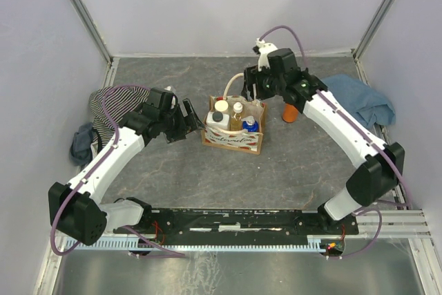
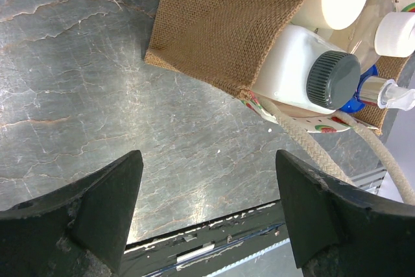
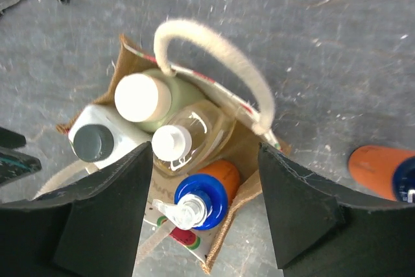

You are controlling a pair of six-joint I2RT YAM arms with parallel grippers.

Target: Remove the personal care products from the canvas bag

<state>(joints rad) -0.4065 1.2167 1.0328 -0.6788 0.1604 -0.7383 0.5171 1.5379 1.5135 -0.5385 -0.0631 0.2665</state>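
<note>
Hovering right gripper (image 3: pixel 204 160) over canvas bag (image 1: pixel 233 141), jaws wide; left gripper (image 2: pixel 207 160) wide too. Next, likely: descend, pinch clear yellowish bottle (image 3: pixel 188 135).

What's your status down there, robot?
Left gripper open beside canvas bag; right gripper open above it. One orange bottle out, four bottles inside. Cream handle arches over the opening.

The canvas bag (image 1: pixel 235 141) is not quite full. Bottles (image 3: pixel 138 97) fill its mouth except for a gap at the back right, and a cream handle (image 3: pixel 214 50) loops up over one rim. The right pincer (image 3: pixel 204 154) hangs above the bag, spread wide. Left of the bag, bare counter (image 1: pixel 193 164) separates it from the spread left pincer (image 1: pixel 188 117). Right of the bag stands an orange bottle (image 1: pixel 291 112), with a blue cloth (image 1: pixel 366 101) beyond.
</note>
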